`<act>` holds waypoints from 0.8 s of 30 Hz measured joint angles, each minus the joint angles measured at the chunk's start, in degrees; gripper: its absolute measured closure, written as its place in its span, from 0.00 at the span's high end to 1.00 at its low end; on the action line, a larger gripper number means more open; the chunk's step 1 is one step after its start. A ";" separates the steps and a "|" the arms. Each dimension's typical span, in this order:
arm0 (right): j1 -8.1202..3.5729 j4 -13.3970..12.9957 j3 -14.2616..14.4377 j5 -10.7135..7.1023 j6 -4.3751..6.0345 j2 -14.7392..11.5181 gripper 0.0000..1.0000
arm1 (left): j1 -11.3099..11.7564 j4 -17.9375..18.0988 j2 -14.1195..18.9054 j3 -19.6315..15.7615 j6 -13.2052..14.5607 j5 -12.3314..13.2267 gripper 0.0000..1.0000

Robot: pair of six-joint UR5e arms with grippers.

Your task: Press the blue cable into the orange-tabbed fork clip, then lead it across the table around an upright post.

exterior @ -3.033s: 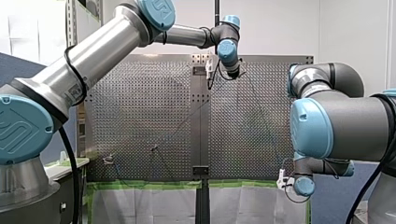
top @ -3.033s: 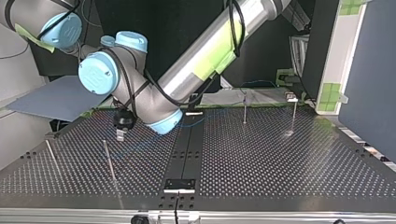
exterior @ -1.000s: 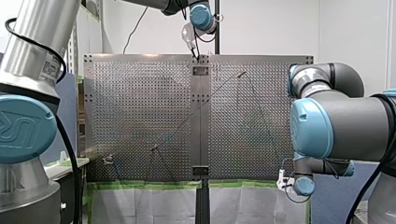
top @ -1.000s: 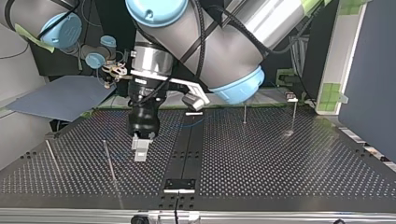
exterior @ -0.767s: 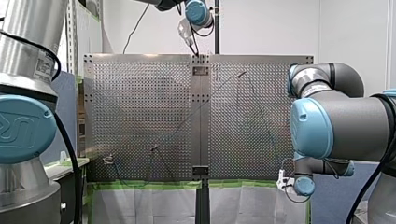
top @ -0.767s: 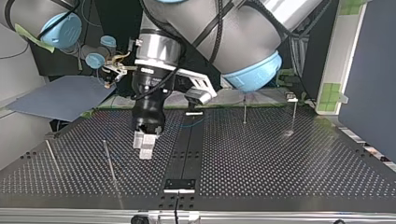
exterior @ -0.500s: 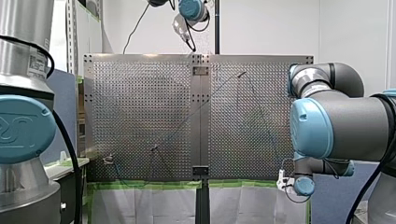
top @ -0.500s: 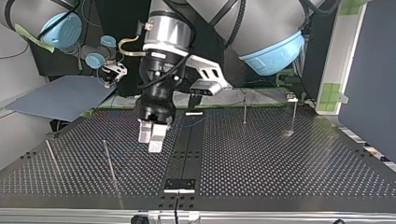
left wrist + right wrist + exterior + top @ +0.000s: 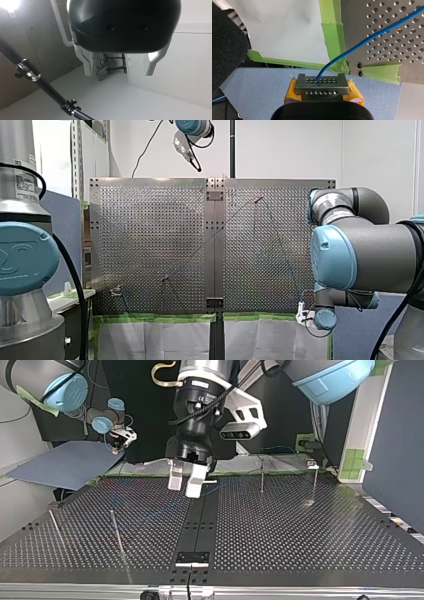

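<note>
The thin blue cable (image 9: 367,41) runs from my right gripper (image 9: 321,82), whose yellow pads hold a holed metal block between them, onto the perforated table (image 9: 387,25). In the front view the cable (image 9: 210,240) bends at an upright post (image 9: 259,199), slants down to another post (image 9: 165,280), and a small clip (image 9: 116,291) sits near the table's lower left corner. My right gripper (image 9: 305,312) hangs off the table's near right corner. My left gripper (image 9: 187,479) is high above the table, open and empty. In its wrist view my left gripper (image 9: 120,67) faces the walls.
Two thin posts (image 9: 116,530) (image 9: 54,527) stand at the top view's left, two more (image 9: 262,477) (image 9: 315,482) at the back right. A blue-grey mat (image 9: 65,465) lies beyond the table edge under my right gripper. A black stand rod (image 9: 32,75) crosses the left wrist view.
My left arm has lifted its gripper away from the table, up and toward the top view's middle, turning as it rose. My right arm and the cable have not moved.
</note>
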 joint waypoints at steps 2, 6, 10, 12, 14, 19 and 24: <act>0.02 0.01 0.00 0.00 -0.01 0.00 0.00 | 0.00 -0.04 0.50 -1.04 -0.68 0.02 1.00; 0.08 0.05 0.00 0.00 -0.01 0.00 0.00 | 0.07 -0.11 0.75 -3.02 -1.72 -0.09 1.00; 0.16 0.05 0.00 -0.05 -0.01 0.00 0.00 | 0.07 0.14 0.68 -5.62 -3.54 -0.18 1.00; 0.19 0.06 0.00 -0.08 -0.01 0.00 0.00 | 0.00 0.12 0.44 -6.71 -4.13 -0.30 1.00; 0.24 0.09 -0.01 -0.09 -0.01 0.00 0.00 | -0.04 0.02 0.03 -7.86 -4.45 -0.64 1.00; 0.39 0.13 0.00 -0.13 -0.01 0.00 0.00 | -0.05 -0.07 -0.75 -10.60 -4.46 -1.12 1.00; 0.45 0.14 -0.01 -0.29 -0.01 0.00 0.00 | 0.16 0.37 -0.89 -13.33 -3.58 -1.77 1.00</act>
